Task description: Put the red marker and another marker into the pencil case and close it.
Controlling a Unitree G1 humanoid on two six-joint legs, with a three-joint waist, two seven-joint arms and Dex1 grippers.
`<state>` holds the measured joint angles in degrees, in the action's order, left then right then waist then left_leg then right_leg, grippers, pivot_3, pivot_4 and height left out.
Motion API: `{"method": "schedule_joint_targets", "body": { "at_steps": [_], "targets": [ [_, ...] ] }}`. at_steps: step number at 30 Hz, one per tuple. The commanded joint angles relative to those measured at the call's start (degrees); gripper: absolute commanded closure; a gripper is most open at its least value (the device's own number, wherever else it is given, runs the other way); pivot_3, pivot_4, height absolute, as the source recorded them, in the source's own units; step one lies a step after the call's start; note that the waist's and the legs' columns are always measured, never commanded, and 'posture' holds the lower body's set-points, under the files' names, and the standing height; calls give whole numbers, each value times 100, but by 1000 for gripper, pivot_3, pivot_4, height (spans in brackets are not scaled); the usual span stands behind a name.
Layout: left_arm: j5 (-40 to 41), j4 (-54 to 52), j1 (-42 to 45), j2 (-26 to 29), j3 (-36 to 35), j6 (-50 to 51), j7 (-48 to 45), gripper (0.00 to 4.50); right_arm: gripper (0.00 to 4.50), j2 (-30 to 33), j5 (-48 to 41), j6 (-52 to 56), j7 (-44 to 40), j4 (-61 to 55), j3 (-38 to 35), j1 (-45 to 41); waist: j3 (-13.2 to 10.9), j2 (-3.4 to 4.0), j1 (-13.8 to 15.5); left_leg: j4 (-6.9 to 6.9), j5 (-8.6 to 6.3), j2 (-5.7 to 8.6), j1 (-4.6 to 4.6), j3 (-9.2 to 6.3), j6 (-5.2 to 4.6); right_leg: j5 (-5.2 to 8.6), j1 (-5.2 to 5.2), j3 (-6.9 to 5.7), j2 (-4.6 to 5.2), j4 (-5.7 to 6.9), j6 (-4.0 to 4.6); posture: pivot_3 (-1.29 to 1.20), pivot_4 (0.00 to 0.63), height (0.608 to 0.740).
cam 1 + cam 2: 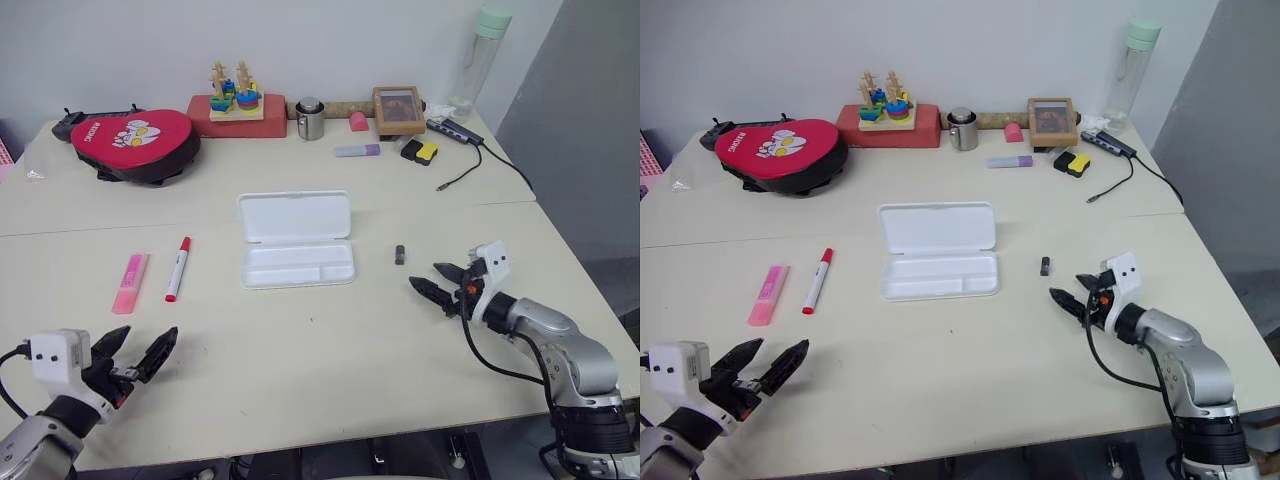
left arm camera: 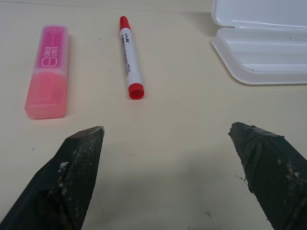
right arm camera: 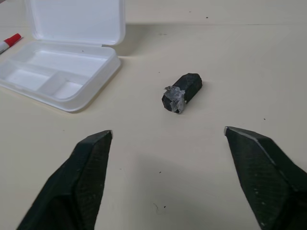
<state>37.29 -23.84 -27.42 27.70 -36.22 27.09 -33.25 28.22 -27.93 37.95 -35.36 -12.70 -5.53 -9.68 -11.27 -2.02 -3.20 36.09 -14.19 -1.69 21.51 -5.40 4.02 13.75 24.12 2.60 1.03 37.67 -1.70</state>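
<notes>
Left eye view over a pale table: the white rectangular plastic pencil case lies open at the centre, its hinged lid folded flat on the far side and its divided tray bare. To its left, well apart from it, the slim white-barrelled red marker with red cap and red end lies on the tabletop, and just left of that rests the short, flat, bright-pink highlighter. Neither pen is in the tray and the lid is not yet down, so the whole task remains.

The left gripper hovers at the near left edge, its two black fingers spread wide and empty, aimed toward the two pens. The right gripper sits near the right side, jaws likewise wide apart and holding nothing, with a small black taped block lying on the table just beyond its tips.

The step in hand looks to be the first pick, and the left arm seems best placed for it. A clean grasp probably means crossing the marker's barrel near its middle rather than along its length, keeping clear of the highlighter beside it, then laying it lengthwise in the long compartment
</notes>
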Motion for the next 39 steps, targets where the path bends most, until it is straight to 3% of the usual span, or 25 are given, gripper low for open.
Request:
{"method": "schedule_joint_targets", "body": {
  "at_steps": [1, 9, 14, 18, 26, 39],
  "targets": [
    [99, -78, -24, 122, -153, -11, -65, 0, 65, 225, -127, -80, -289, -126, -145, -110, 0, 0, 1, 0, 0, 0, 0, 0, 0, 0, 0, 0, 0, 0, 0, 0, 150, 740],
    [179, -396, -353, 710, -258, 70, -674, 0, 65, 1070, -197, 62, -1672, -88, 481, -969, -1, 0, -10, 1, 0, 0, -3, 5, 0, 0, 1, 2, 0, 0, 0, 0, 150, 740],
    [154, -486, -437, 953, -297, 123, -878, 0, 65, 1187, 99, -321, -2340, 46, 1104, -1509, -2, 1, -4, -3, -1, -2, 4, 2, -1, 2, 5, -3, 0, -4, 1, 0, 150, 740],
    [-33, -608, -532, 1261, -202, 160, -1067, 0, 65, 600, 471, -714, -2718, 681, 1893, -2523, -4, 0, -55, 0, 0, -2, -1, 6, -1, 0, 5, -1, 0, -3, 1, 0, 150, 740],
    [-136, -749, -429, 1340, -107, 207, -1067, 0, 65, -153, 1363, -1747, -3139, 1820, 2835, -3163, -5, 3, -4, -4, -1, -3, 17, -3, 0, -8, 10, -11, 1, -12, -23, 0, 150, 740],
    [-187, -830, -323, 1269, -101, 257, -989, 0, 65, -500, 2377, -2406, -3177, 3001, 3169, -3432, -6, 5, -9, -3, -1, -3, 10, -8, 0, -14, 11, -13, 0, 0, -32, 0, 150, 740]
  ]
}}
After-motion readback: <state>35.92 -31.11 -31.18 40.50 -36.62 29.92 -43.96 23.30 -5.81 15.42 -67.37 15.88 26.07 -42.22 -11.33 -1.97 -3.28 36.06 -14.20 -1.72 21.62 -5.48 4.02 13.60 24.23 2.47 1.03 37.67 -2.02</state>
